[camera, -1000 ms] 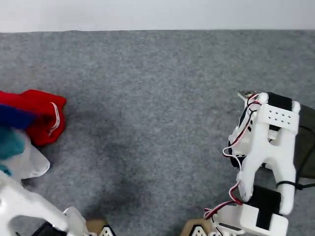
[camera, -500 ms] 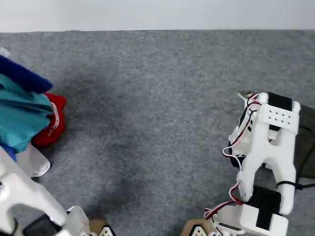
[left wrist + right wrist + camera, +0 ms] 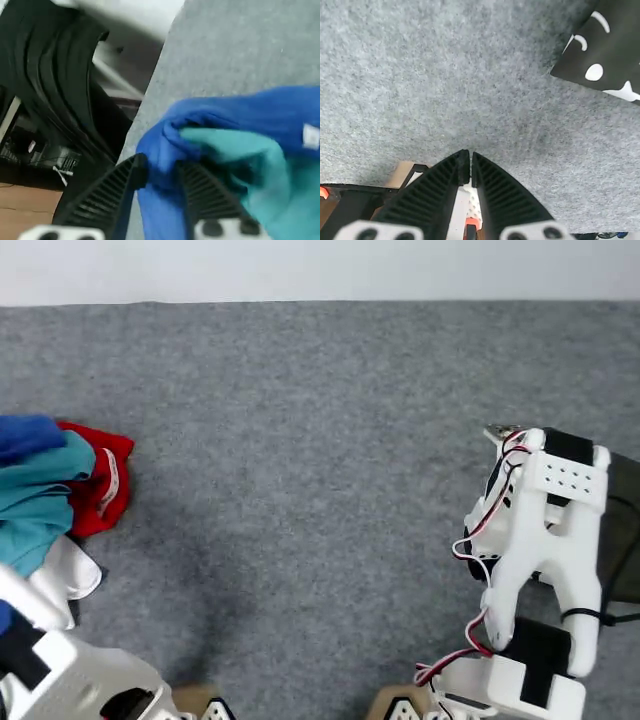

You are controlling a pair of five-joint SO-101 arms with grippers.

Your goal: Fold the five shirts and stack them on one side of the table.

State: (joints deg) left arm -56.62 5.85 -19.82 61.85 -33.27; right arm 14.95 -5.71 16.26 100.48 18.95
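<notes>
Blue shirt (image 3: 240, 110) sank; left claw (image 3: 161, 170) opens over it, right claw (image 3: 470, 161) closed, empty; tangled teal shirt (image 3: 250, 165) may drag along.

A fixed high camera looks steeply down on the grey counter (image 3: 320, 440), wall (image 3: 320, 270) along its far edge. The left wrist camera, very near, looks along the left fingers (image 3: 107, 195) over the shirts (image 3: 240, 115) to the counter's edge and the room (image 3: 50, 100) beyond. The right wrist camera looks almost straight down past the right fingers (image 3: 440, 190), close above the counter. High and left views share the shirts; high and right, the black shirt (image 3: 605, 50).
</notes>
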